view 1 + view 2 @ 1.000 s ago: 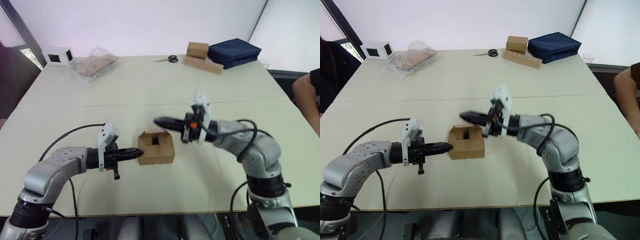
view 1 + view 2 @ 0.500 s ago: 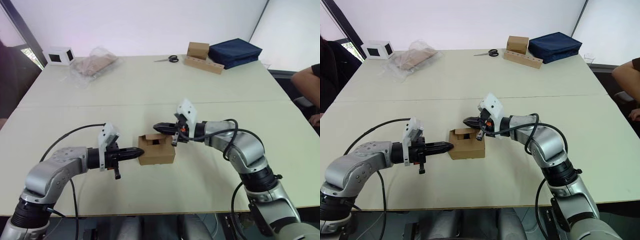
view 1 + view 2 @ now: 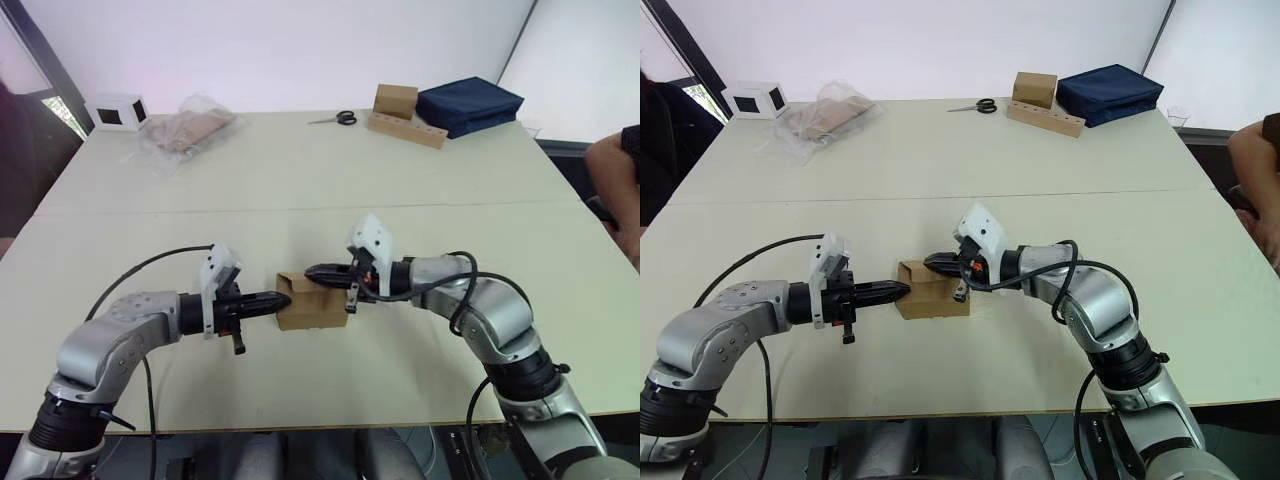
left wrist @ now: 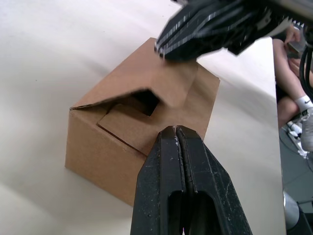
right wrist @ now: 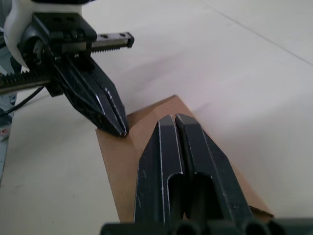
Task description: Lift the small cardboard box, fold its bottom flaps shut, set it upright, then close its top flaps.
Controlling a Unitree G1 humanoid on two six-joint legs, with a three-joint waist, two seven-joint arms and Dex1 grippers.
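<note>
Left hand: the left hand [image 3: 283, 298] had its fingers pressed together, gripping nothing, its tip against the box's left edge, the arm lying low and level.
Box: the small cardboard box [image 3: 313, 312] sat on the surface [image 3: 300, 190] between the two hands, its long axis running left to right.
Top flaps: the top flaps [image 4: 146, 98] lay nearly down, a dark gap left under the wide lid.
Right hand: the right hand [image 3: 310, 271] was likewise closed and empty, reaching level from the right with its tip on the lid.
Key relation: both hands were about equally near; the right lay over the lid, seemingly placed to press it flat.
Far end: scissors [image 3: 340, 118] lay well apart.
</note>
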